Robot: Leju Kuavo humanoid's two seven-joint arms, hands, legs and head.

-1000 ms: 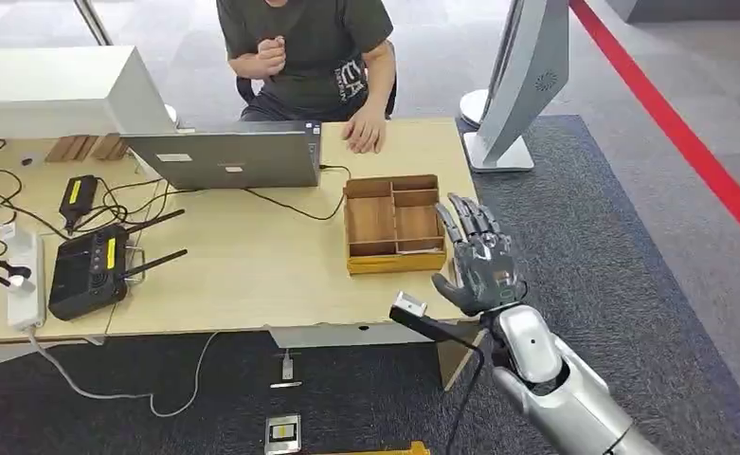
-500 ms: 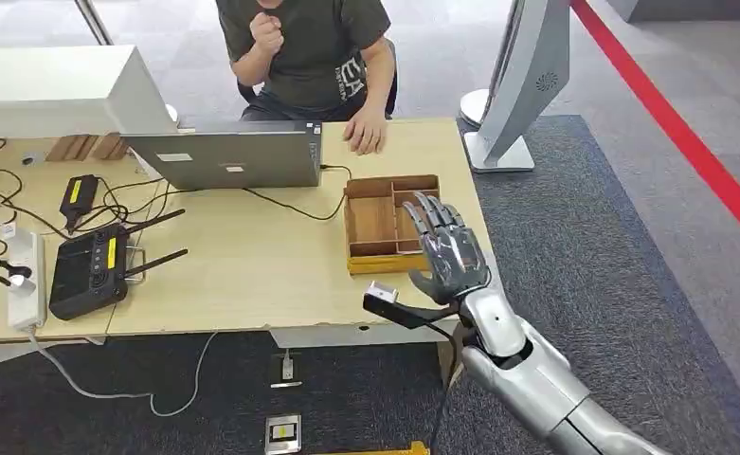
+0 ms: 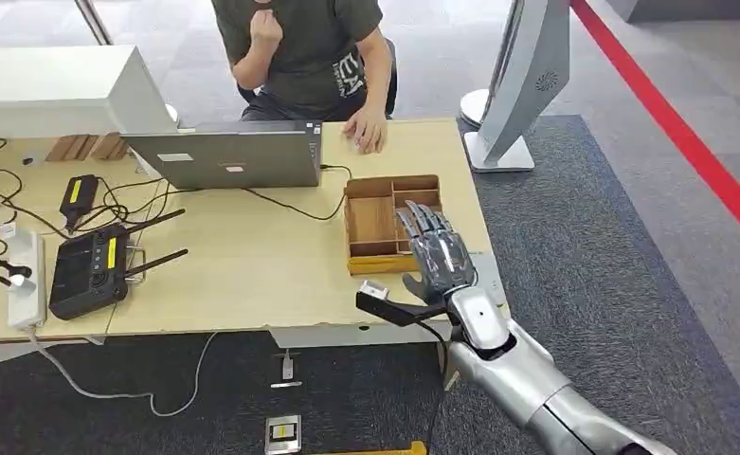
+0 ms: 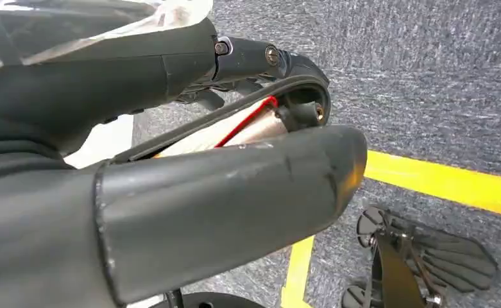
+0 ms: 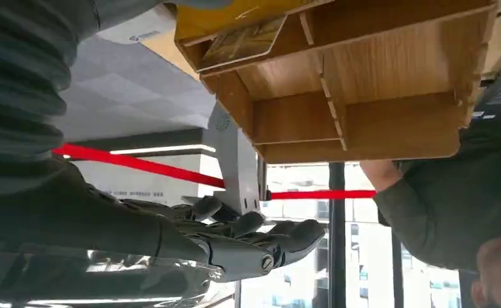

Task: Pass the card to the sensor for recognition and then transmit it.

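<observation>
Nearby, right robot hand (image 3: pixel 439 258) spread empty over wooden tray (image 3: pixel 376 220), laptop (image 3: pixel 229 157), router (image 3: pixel 88 268), seated person (image 3: pixel 309 52) beyond.

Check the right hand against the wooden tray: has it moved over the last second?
Yes. The right hand has swung toward the robot's left, from beside the wooden tray to over its right-hand compartments, fingers spread and holding nothing.

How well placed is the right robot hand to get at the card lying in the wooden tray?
Probably yes. The right robot hand hovers open over the near corner of the wooden tray, holding nothing. The card lies uncovered in one compartment; only the tray's walls and dividers crowd it.
</observation>
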